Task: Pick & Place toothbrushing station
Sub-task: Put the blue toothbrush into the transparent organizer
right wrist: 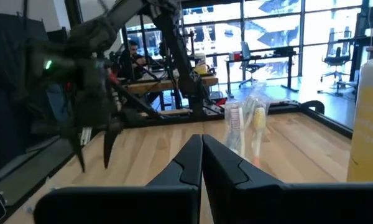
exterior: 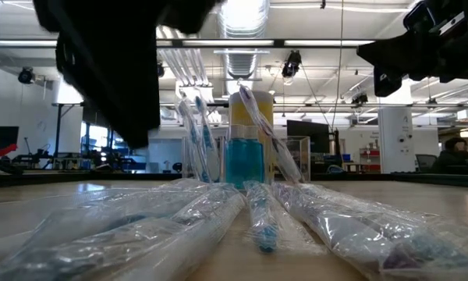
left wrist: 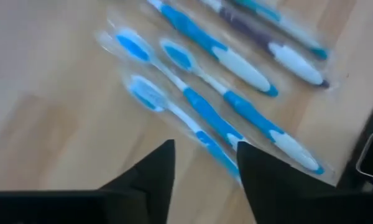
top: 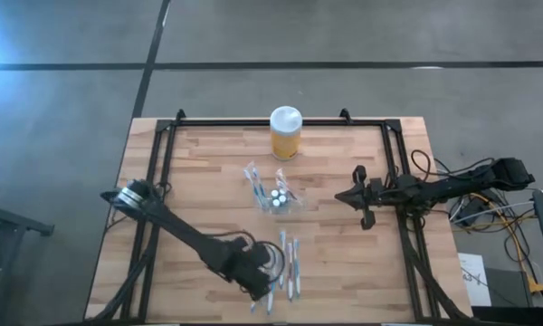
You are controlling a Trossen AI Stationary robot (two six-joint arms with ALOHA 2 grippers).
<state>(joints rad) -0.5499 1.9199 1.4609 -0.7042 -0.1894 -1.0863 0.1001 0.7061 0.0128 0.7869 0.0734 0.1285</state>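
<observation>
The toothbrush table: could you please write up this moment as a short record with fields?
holder: small see-through plastic toothbrushing station, mid-table, wrapped brushes standing in it
jar: yellow jar with white lid, at the far edge
loose items: blue-and-white toothbrushes in clear wrappers, lying near the front edge
left hand: open, over the loose brushes, holding nothing
right hand: shut, empty, off to the right of the holder
</observation>
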